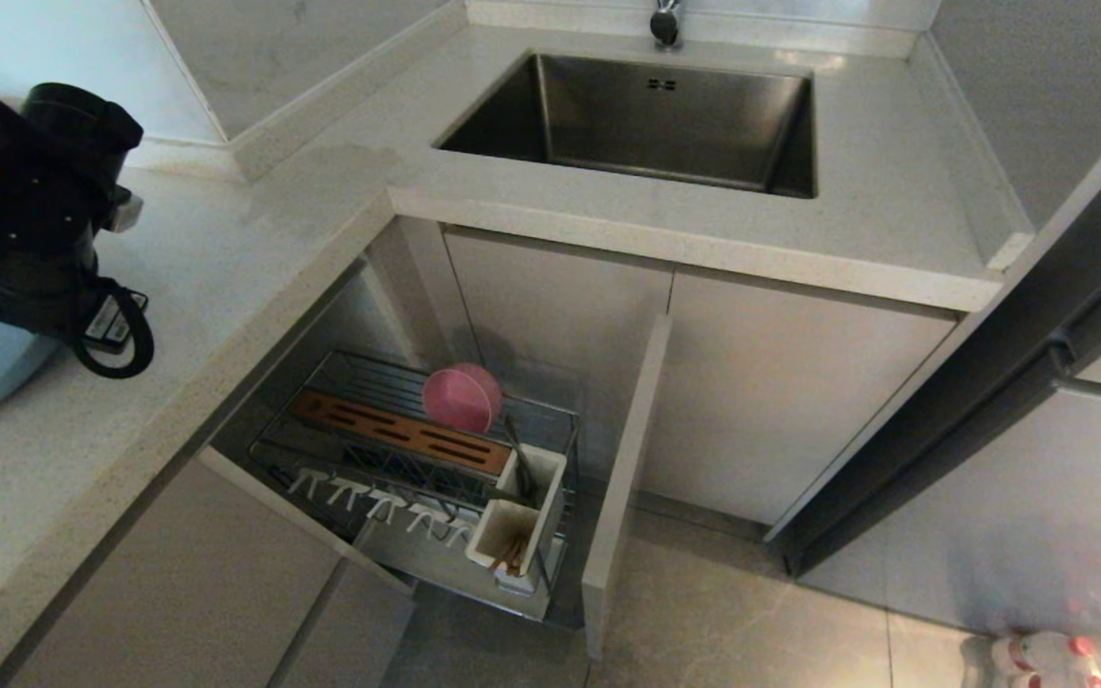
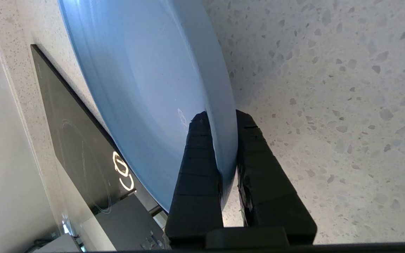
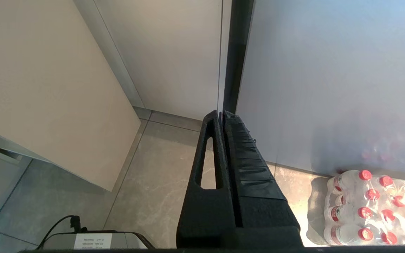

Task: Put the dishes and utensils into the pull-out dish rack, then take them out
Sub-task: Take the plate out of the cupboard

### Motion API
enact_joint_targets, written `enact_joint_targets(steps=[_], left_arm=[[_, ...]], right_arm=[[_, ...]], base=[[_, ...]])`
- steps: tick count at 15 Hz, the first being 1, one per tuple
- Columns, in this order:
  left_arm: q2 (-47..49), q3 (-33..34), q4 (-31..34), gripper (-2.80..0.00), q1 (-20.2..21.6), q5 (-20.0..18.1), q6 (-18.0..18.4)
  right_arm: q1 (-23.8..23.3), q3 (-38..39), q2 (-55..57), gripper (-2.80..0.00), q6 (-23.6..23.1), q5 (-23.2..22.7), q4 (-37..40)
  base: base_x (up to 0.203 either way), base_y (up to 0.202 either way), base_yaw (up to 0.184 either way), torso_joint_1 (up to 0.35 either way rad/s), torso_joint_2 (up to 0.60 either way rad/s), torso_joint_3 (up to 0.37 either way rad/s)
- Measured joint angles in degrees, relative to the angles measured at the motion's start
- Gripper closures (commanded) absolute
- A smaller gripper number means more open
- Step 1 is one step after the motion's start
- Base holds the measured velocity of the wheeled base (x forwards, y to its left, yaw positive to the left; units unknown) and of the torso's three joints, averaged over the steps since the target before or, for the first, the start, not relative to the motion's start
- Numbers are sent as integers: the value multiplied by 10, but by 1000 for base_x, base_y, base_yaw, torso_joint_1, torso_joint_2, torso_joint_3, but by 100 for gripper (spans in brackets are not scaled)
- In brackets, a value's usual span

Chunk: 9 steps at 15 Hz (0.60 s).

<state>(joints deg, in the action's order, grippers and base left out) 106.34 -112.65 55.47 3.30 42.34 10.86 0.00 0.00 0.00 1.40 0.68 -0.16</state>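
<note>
Counter (image 1: 254,239): pale speckled stone, L-shaped, running round a corner.
Sink (image 1: 646,119): dark steel, rectangular, set into the counter; faucet (image 1: 665,24) at its far rim, only the base in view.
Cabinet doors (image 1: 751,392): plain, light grey, below the sink.
Cooktop (image 2: 79,147): black glass, flush in the counter, lit ring markings.
Floor (image 1: 751,621): grey tile.
Bottle pack (image 3: 371,207): shrink-wrapped, red caps, on the floor; probably water.
</note>
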Motion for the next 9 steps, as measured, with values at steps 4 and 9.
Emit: enact_joint_targets(steps=[4,9], left_arm=[[0,0,1,0,0,0,-1],[0,1,0,0,0,0,-3]], right_arm=[[0,0,0,0,0,0,0],[0,0,0,0,0,0,0]], base=[[0,0,0,0,0,0],[0,0,0,0,0,0]])
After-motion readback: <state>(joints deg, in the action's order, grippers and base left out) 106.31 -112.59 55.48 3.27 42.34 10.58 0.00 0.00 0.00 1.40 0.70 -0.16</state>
